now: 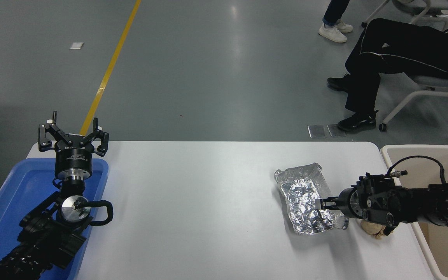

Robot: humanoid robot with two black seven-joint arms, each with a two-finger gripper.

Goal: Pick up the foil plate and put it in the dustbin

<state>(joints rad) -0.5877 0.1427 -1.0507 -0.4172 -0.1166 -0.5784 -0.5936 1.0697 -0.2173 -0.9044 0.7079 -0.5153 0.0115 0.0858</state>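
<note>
The foil plate [307, 198] lies on the white table [193, 202], left of the dustbin [399, 151], its long axis running away from the robot. The right gripper [319, 205] reaches in from the dustbin side, fingers over the plate's near right part; whether they pinch it I cannot tell. The left gripper [73, 134], spread open, is parked far off above the blue tray [10, 194].

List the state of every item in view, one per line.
foil plate: flat on the table, crinkled, not lifted.
right gripper: at the plate's right rim, fingers over it.
left gripper: open, parked above the blue tray.
dustbin: at the table's right end, nothing seen inside.
brown paper wad: crumpled, under the right arm.
</note>
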